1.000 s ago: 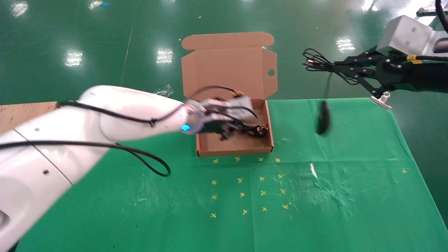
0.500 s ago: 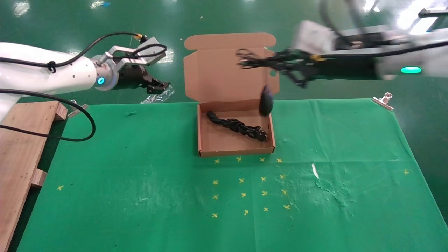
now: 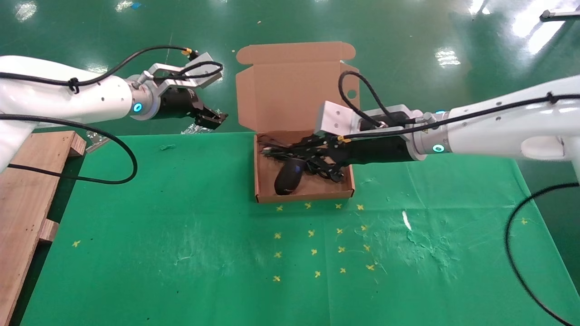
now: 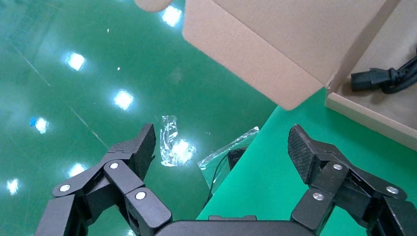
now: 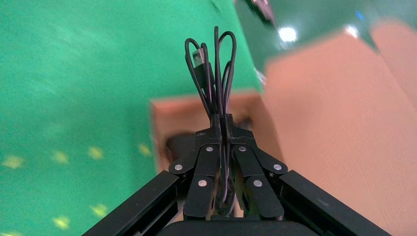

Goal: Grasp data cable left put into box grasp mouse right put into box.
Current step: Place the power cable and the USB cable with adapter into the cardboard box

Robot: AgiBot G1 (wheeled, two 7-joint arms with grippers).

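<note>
The brown cardboard box [image 3: 260,192] stands open at the table's back middle, lid up. The thick black data cable [image 3: 328,171] lies inside it; its blocky connector shows in the left wrist view [image 4: 372,78]. The black mouse [image 3: 288,176] with blue wheel sits in the box's front left part. My right gripper [image 3: 292,148] reaches over the box, shut on the mouse's bundled thin wire [image 5: 212,64]; the right wrist view shows the gripper [image 5: 221,119] clamping the loops. My left gripper [image 3: 217,118] is open and empty, in the air left of the lid, also seen in the left wrist view [image 4: 221,147].
A wooden pallet [image 3: 27,199] lies at the table's left edge. Crumpled clear plastic wrap [image 4: 173,142] lies on the floor beyond the table's back edge. Yellow cross marks [image 3: 312,235] dot the green cloth in front of the box.
My left gripper left the box, with the data cable staying inside, and swung back left. My right arm swung in from the right and down; the dangling mouse now sits in the box.
</note>
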